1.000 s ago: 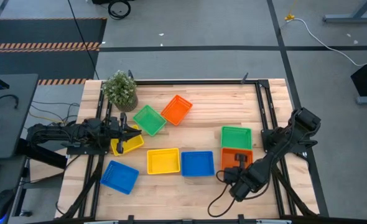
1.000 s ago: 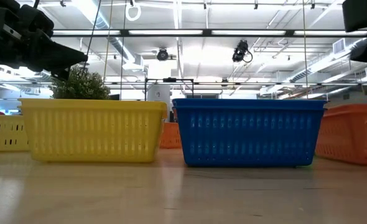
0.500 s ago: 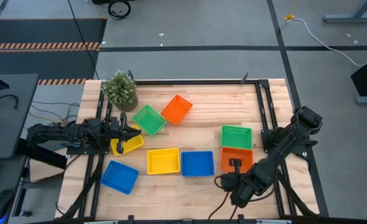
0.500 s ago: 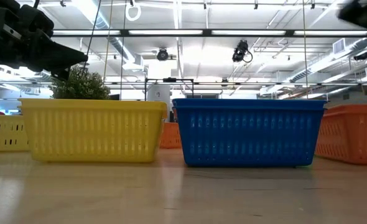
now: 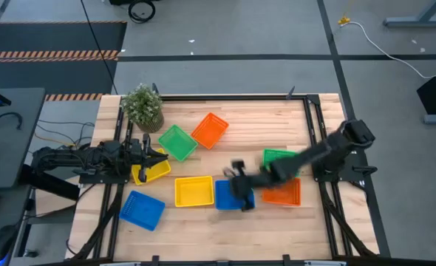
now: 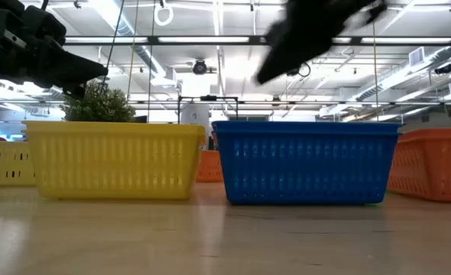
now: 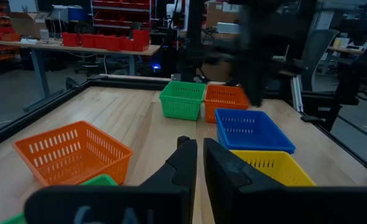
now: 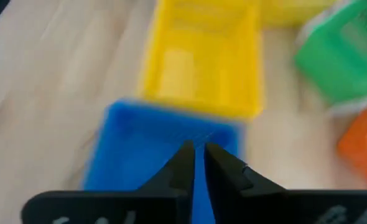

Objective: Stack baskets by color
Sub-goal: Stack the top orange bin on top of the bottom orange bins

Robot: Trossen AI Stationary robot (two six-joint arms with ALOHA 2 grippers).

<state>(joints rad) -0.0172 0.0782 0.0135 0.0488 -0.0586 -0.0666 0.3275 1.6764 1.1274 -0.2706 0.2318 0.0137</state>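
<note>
Right gripper point(image 5: 239, 193): stretched out over the blue mesh-sided plastic basket point(image 5: 232, 194) at the middle of the wooden table point(image 5: 255, 129); fingers nearly together, holding nothing.
Left gripper point(image 5: 157, 156): above the yellow plastic basket point(image 5: 153, 171) just below the small potted plant point(image 5: 142, 106); fingers nearly together, empty.
Other baskets: a second yellow basket point(image 5: 193, 191) touches the blue basket's plant side; an orange basket point(image 5: 284, 193) and a green basket point(image 5: 278, 159) lie on its far side.

I see a small potted plant point(image 5: 142, 107) at the upper left of my wooden table point(image 5: 255, 122), and a white cable point(image 5: 384, 46) on the floor, upper right.
</note>
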